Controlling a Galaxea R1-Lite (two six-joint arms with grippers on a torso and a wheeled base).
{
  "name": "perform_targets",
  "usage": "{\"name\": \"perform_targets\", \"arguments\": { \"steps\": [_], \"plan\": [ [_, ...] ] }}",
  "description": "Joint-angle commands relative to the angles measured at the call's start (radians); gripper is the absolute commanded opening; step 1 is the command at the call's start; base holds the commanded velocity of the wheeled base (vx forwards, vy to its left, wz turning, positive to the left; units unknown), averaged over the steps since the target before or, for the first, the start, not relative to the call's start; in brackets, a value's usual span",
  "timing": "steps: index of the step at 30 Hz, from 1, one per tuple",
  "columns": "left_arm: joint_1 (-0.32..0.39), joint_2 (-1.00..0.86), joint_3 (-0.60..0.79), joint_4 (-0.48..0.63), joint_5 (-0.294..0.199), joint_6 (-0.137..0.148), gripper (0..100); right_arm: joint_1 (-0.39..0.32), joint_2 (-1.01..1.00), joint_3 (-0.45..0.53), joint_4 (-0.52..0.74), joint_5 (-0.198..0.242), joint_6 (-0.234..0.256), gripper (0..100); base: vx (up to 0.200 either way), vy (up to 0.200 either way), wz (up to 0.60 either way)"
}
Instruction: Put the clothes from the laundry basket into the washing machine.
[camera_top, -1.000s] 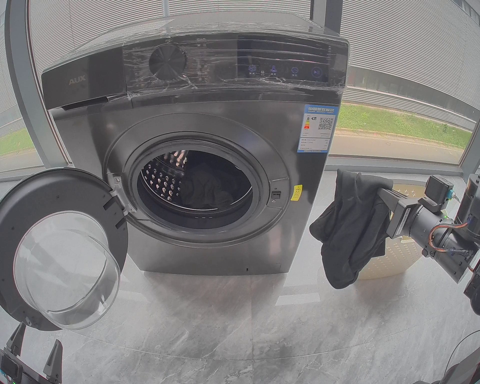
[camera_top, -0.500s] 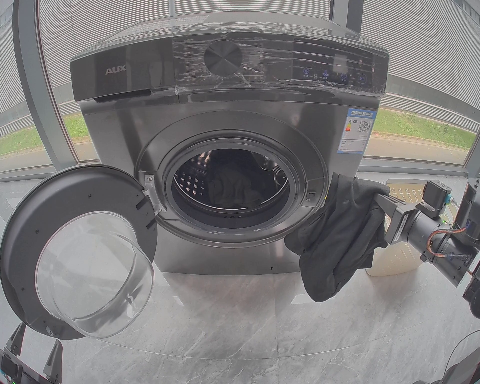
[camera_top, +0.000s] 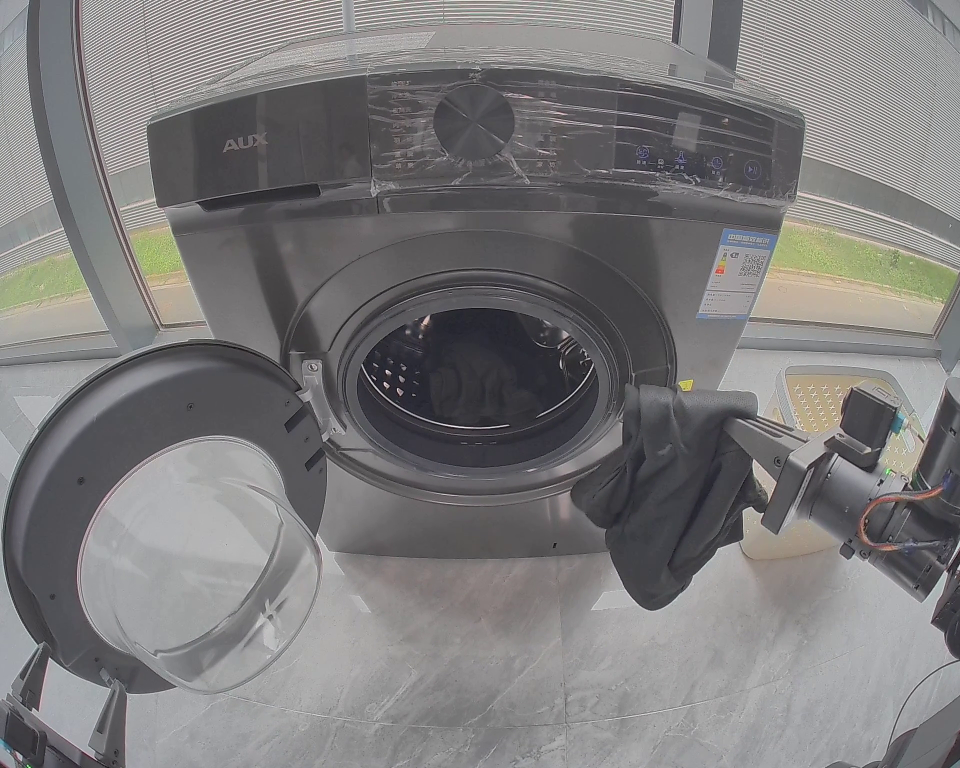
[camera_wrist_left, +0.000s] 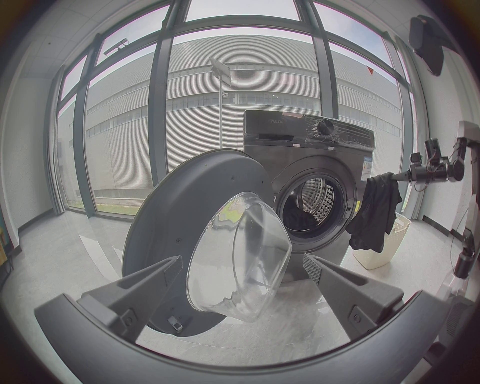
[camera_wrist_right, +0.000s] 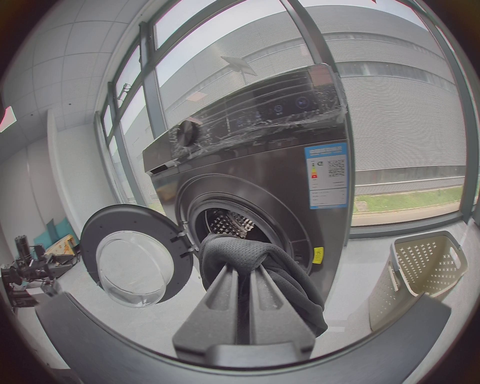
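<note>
Head view | right gripper (camera_top: 735, 432) clamped on dark garment (camera_top: 670, 500), long axis hanging downward beside washing machine (camera_top: 480, 250) | left gripper (camera_wrist_left: 241, 261) apart

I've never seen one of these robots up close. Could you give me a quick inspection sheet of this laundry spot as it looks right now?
Surface: glossy grey marbled floor.
Job's things: grey front-loading washing machine with its round door swung open; dark clothing in the drum; dark grey garment hanging beside the opening; cream perforated plastic laundry basket on the floor to the machine's right.
Clutter: small items by a far wall, too small to tell.
Claws: right claw shut on the garment; left claw open, holding nothing.
Cables: orange wire looped at the right wrist.
Surroundings: tall windows, with a grey building and grass outside.
</note>
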Motion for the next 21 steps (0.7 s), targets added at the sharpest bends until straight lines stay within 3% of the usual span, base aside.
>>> {"name": "perform_targets", "arguments": {
  "steps": [1,9,14,16,17,18,19,21],
  "plan": [
    [0.002,-0.016,0.018,0.001,-0.005,0.021,100,0.059,0.019,-0.006,-0.006,0.037,-0.013,0,0.000,0.000,0.00],
    [0.003,-0.018,0.018,-0.002,-0.008,0.007,100,0.115,0.088,-0.043,-0.007,0.030,0.010,0,0.000,0.000,0.00],
    [0.003,-0.018,0.018,-0.012,-0.020,0.016,100,0.156,0.154,-0.108,-0.010,0.028,0.100,0,0.000,0.000,0.00],
    [0.003,-0.018,0.007,-0.019,-0.025,0.012,100,0.156,0.165,-0.117,-0.015,0.030,0.106,0,0.000,0.000,0.00],
    [0.011,0.016,-0.094,-0.035,-0.047,0.007,100,0.157,0.180,-0.131,-0.050,0.030,0.108,0,0.000,0.000,0.00],
    [0.011,0.021,-0.102,-0.035,-0.048,0.007,100,0.157,0.180,-0.132,-0.053,0.030,0.108,0,0.000,0.000,0.00],
    [-0.002,0.090,-0.186,-0.028,-0.091,0.007,100,0.161,0.201,-0.141,-0.087,0.033,0.108,0,0.000,0.000,0.00],
    [-0.009,0.162,-0.208,-0.027,-0.157,0.009,100,0.168,0.229,-0.148,-0.113,0.031,0.108,0,0.000,0.000,0.00]
  ]
}}
